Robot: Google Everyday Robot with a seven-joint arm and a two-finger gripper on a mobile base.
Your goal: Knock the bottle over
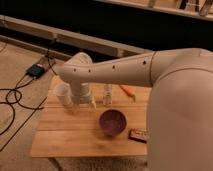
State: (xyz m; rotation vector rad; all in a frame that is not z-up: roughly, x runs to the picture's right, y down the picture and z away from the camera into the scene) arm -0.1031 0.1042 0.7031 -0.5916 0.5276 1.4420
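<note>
Blocking much of the table (65,132), the arm (115,72) holds the gripper (83,104) near the far edge, between the cup (63,94) and the upright bottle (107,95); it is partly open and empty.

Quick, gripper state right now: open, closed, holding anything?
Gripper: partly open, holding nothing. It hangs well above the table, between the white cup and the bottle.
</note>
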